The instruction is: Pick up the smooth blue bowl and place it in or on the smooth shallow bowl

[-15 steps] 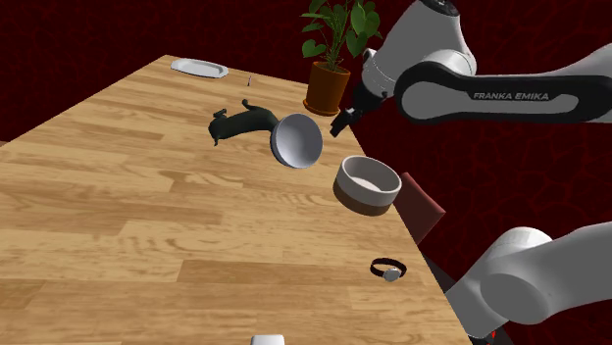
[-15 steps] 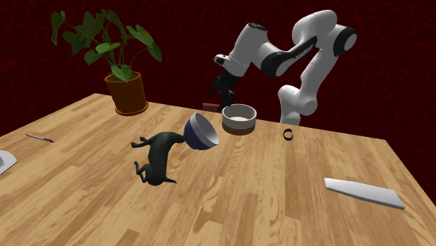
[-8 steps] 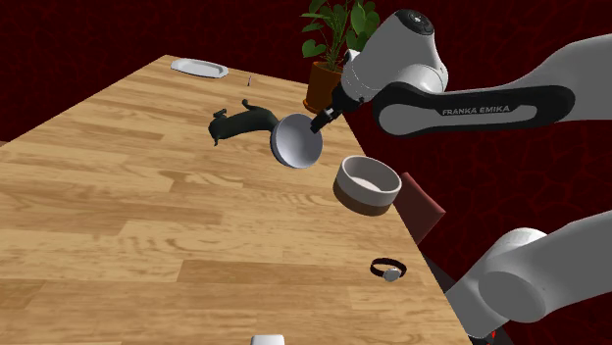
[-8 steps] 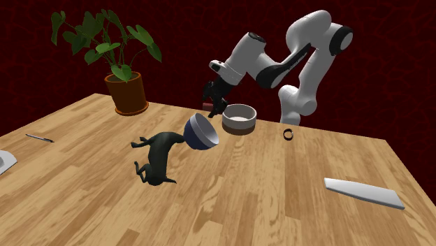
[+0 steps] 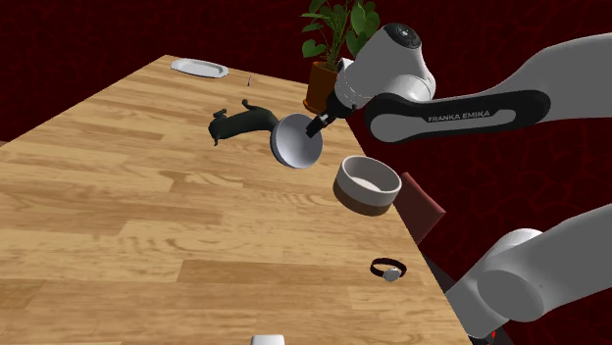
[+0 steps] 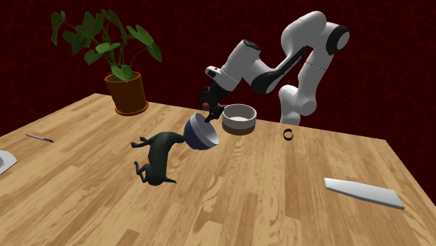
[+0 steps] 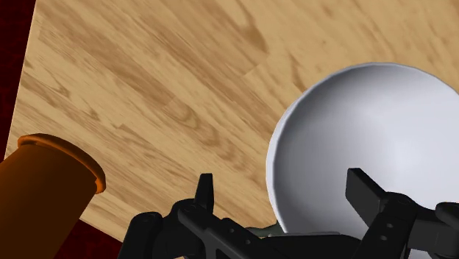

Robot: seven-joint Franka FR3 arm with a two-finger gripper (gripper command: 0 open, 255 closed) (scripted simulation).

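Wood table (image 5: 118, 196) carries everything, and the white arm (image 5: 441, 103) bends down over its far side, near the plant pot (image 7: 44, 184). The blue bowl (image 5: 294, 145) is tipped on its side against a dark dog figure (image 6: 157, 155), with its pale inside turned up toward the arm (the wrist view looks straight into it). The shallow bowl (image 5: 365, 201) stands upright just beside it near the table edge, toward the shoulder view's lower right. The gripper (image 7: 279, 180) sits at the blue bowl's raised rim with its fingers apart and nothing clamped. In the wrist view one finger lies over the bare wood outside the wall and the other over the pale inside, so the rim runs between them. I cannot tell whether either finger touches the wall yet. The grasp looks to turn on this straddle: closing should pinch the thin wall across its thickness. From there the carry to the shallow bowl would be short, back toward the stand.
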